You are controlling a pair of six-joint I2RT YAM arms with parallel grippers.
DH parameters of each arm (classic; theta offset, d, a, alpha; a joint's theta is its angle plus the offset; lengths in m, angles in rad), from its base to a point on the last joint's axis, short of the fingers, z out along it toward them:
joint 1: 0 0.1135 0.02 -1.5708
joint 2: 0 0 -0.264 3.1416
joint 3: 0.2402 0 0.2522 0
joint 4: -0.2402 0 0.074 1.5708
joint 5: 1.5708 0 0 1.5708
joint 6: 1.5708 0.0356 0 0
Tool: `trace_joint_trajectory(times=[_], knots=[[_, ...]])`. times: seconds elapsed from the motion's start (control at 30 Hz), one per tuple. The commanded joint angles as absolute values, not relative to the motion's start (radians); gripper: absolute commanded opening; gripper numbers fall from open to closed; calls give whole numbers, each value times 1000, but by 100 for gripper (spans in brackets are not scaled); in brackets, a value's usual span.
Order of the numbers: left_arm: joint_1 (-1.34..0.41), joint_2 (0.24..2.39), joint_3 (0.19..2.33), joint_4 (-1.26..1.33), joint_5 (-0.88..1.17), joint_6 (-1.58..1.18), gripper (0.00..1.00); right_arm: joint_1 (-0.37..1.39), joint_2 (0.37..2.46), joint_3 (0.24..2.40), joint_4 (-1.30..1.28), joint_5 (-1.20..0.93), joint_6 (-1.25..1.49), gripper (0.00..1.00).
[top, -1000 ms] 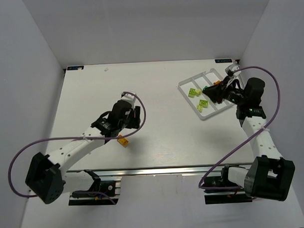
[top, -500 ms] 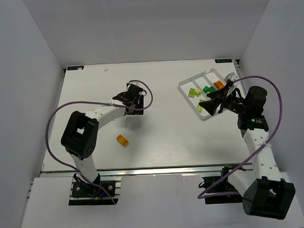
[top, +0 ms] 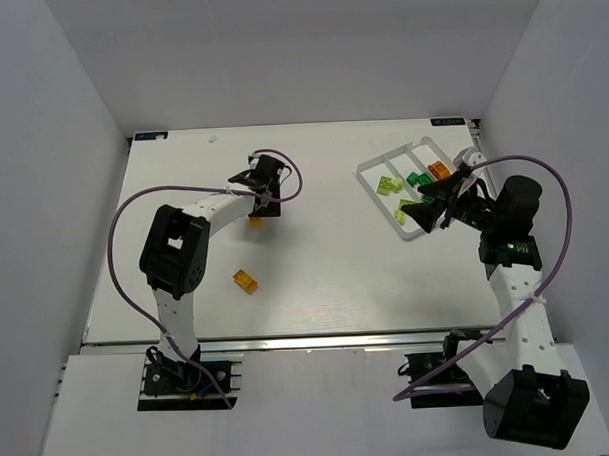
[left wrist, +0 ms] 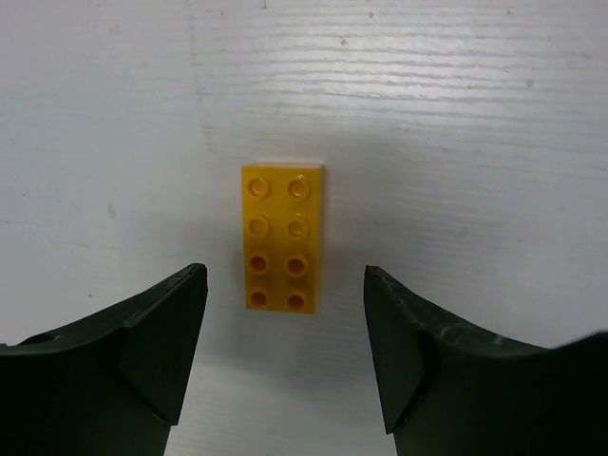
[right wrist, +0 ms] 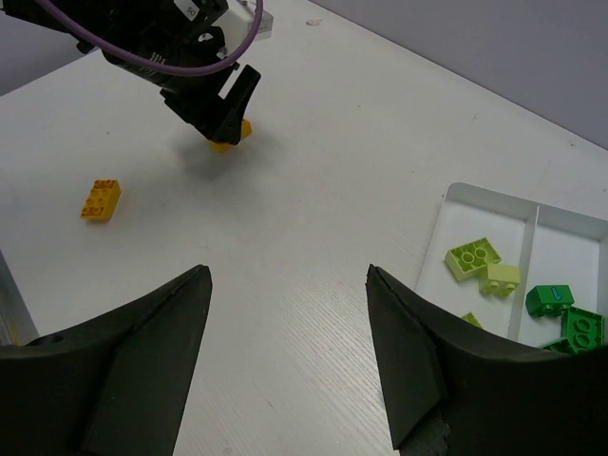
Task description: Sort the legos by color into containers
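An orange brick (left wrist: 281, 237) lies flat on the table, studs up, with its near end between my left gripper's (left wrist: 285, 274) open jaws, not touching them. In the top view that left gripper (top: 263, 192) hovers over the brick (top: 254, 222). A second orange brick (top: 247, 281) lies nearer the front, also in the right wrist view (right wrist: 101, 199). The clear tray (top: 368, 174) holds lime bricks (right wrist: 473, 258), green bricks (right wrist: 549, 299) and an orange one (top: 439, 169). My right gripper (top: 424, 202) is open and empty above the tray's left edge.
White walls close in the table on the left, far and right sides. The left arm's purple cable (top: 124, 224) loops over the table's left part. The tray (right wrist: 494, 214) sits at the far right.
My left gripper has come down toward the far orange brick. My right gripper has opened.
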State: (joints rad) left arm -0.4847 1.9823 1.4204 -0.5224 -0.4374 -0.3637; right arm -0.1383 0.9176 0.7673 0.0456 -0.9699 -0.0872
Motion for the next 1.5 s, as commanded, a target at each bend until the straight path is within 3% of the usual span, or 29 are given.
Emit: trace_joint_trajectory(times=[0.0,0.13,0.3,0.5,0.6,0.7,0.73,0.87,1.03,1.2,1.33,1.47], knots=[[-459,1999,1459,-537,-450,-365,76,-150,907,755,46,-993,-100,72],[-448,2009,1442,-505,-399,-368,61,-156,907,744,60,-994,-100,72],[-437,2036,1442,-495,-339,-367,53,-166,911,744,61,-1008,-97,71],[-428,1991,1408,-462,-296,-345,25,-169,916,732,72,-1038,-106,68],[-428,1889,1356,-401,-166,-269,13,-163,919,715,90,-1058,-92,62],[-459,1731,1237,-242,126,-158,12,-152,974,741,63,-1094,-46,55],[-468,1695,1201,-198,317,-144,13,-146,997,755,40,-1103,-34,54],[-527,1542,1037,-37,559,-112,16,-86,1106,816,-38,-1138,44,53],[-616,1477,971,61,581,-115,18,72,1276,931,-181,-1083,63,63],[-728,1517,1003,55,522,-89,18,123,1342,968,-220,-1086,83,69],[-787,1560,1043,35,433,-52,18,147,1356,953,-198,-1089,109,79],[-819,1594,1078,40,377,-35,19,160,1393,976,-248,-1066,78,81]])
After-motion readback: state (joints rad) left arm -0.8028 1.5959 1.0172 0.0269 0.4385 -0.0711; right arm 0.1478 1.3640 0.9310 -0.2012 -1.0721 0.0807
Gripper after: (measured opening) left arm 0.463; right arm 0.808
